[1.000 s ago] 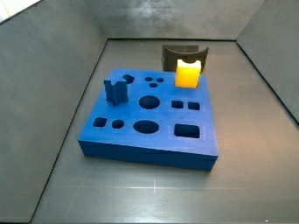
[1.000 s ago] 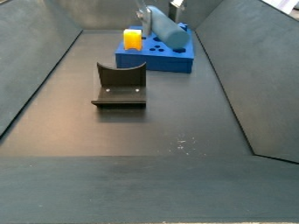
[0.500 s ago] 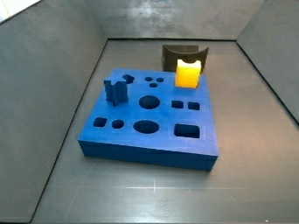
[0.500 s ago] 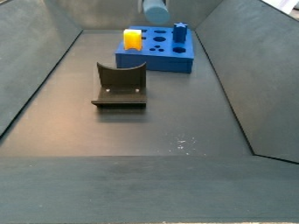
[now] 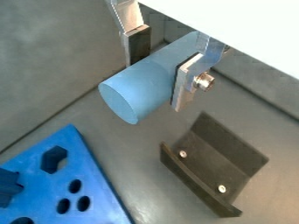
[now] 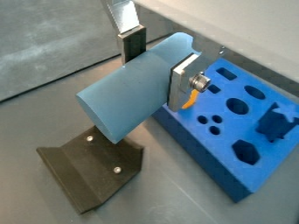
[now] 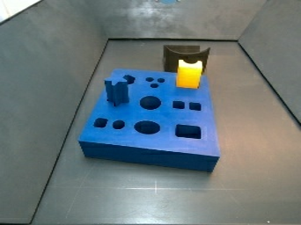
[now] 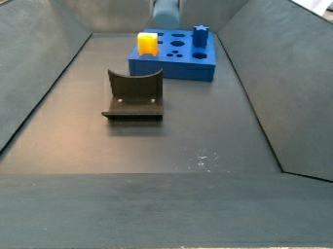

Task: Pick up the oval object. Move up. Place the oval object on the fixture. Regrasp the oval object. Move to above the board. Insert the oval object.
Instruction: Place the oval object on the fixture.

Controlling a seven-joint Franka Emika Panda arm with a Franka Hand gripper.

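My gripper (image 5: 158, 74) is shut on the oval object (image 5: 138, 87), a pale grey-blue smooth peg that lies crosswise between the silver fingers (image 5: 187, 77). Both wrist views show this grasp; the oval object (image 6: 122, 101) hangs high over the floor. In a side view only its lower end (image 8: 166, 12) shows at the picture's upper edge, above the board (image 8: 176, 66). The fixture (image 8: 132, 95), a dark notched bracket, stands on the floor in front of the board. The bright blue board (image 7: 153, 123) has several holes in its top. The fixture also shows in both wrist views (image 5: 216, 166) (image 6: 87, 166).
A yellow-orange block (image 7: 189, 72) stands at the board's edge toward the fixture. A dark blue notched upright block (image 7: 116, 90) sits in the board. Grey sloping walls (image 8: 39, 88) enclose the dark floor (image 8: 169, 165) on all sides.
The gripper has moved sideways with the oval object: a second ago most of the peg showed over the board in a side view, now only its lower end shows at the edge.
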